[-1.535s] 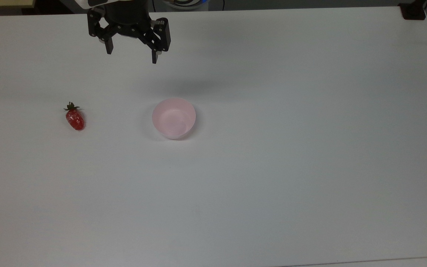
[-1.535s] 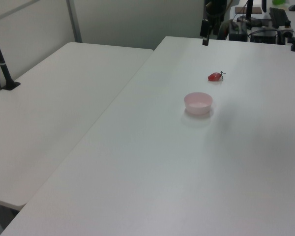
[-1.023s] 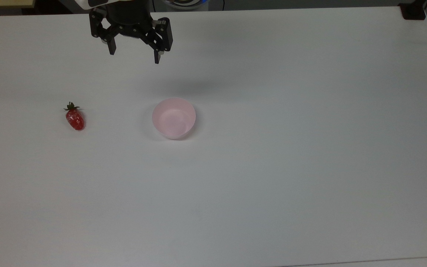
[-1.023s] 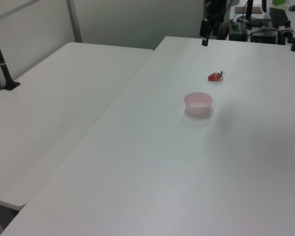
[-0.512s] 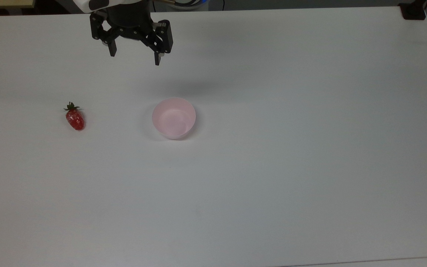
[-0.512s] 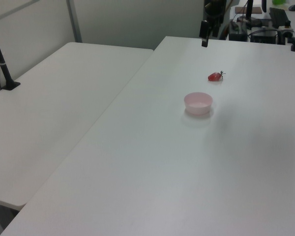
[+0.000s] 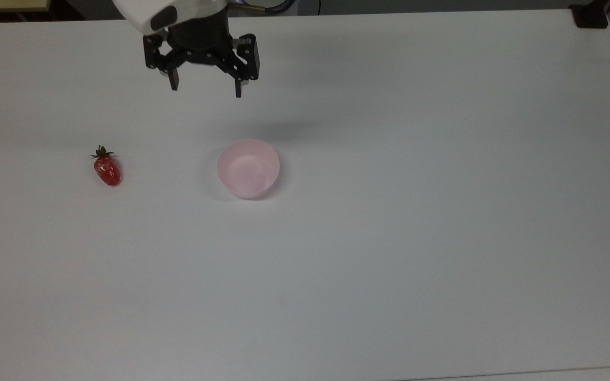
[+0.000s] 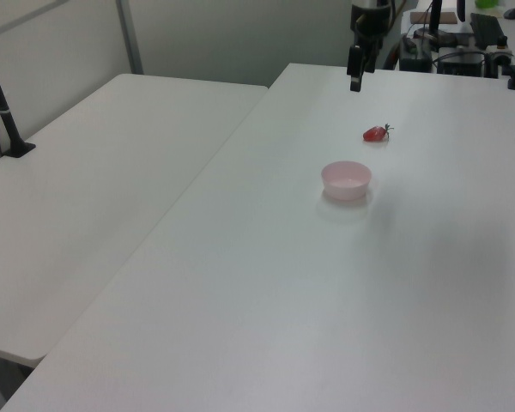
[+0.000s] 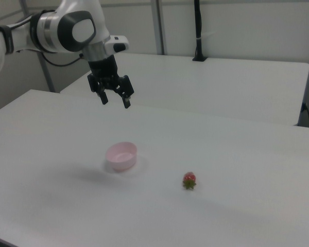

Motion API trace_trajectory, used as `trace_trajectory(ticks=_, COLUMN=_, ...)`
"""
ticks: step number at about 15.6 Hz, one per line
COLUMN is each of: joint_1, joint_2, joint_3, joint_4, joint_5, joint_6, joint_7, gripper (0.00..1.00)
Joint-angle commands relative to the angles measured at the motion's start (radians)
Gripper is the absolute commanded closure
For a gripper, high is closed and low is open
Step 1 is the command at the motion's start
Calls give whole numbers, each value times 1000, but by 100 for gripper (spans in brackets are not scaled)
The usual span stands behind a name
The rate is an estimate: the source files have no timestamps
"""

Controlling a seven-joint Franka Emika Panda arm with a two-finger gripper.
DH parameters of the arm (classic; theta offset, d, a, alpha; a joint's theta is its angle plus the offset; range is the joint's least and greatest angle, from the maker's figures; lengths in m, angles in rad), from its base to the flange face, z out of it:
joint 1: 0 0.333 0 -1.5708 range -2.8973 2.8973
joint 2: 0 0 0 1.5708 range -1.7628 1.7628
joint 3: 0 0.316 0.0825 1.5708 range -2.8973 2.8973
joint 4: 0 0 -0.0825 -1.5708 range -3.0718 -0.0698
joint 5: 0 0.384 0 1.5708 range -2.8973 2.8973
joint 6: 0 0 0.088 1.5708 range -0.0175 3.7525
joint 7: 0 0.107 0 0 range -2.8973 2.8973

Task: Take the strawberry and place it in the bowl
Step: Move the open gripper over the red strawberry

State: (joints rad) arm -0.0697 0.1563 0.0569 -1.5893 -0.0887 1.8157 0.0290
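Fingers [image 7: 174, 80] spread wide and empty, my gripper [image 7: 206, 88] hangs above the white tabletop [image 7: 389, 238]. Below them in the top view sits the pink bowl [image 7: 248, 168]; the strawberry [image 7: 107, 169] lies well apart toward the top view's left.

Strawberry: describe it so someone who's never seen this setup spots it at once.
On the large white table, find the pale pink bowl near the middle. The strawberry lies apart from it toward the top view's left, on the bare tabletop. It is the only red thing there: small, glossy, elongated, with a dark green leafy cap.
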Motion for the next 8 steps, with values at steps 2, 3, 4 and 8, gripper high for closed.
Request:
trace_trajectory(ticks=2, joint_1=33, joint_2=106, joint_3=-6, joint_4=-5, joint_5=44, joint_6=24, joint_7=-87, gripper=0)
trace_trajectory(ticks=3, joint_1=33, joint_2=132, joint_3=-6, joint_4=-5, joint_5=70, joint_6=27, joint_7=-109, gripper=1)
trace_trajectory(ticks=4, joint_1=34, joint_2=152, joint_3=-6, joint_4=-5, joint_5=90, joint_6=46, joint_7=-136, gripper=5)
trace_trajectory(ticks=8, joint_1=27, joint_2=178, joint_3=-11, joint_4=-6, joint_5=95, joint_6=80, joint_7=-132, gripper=4)
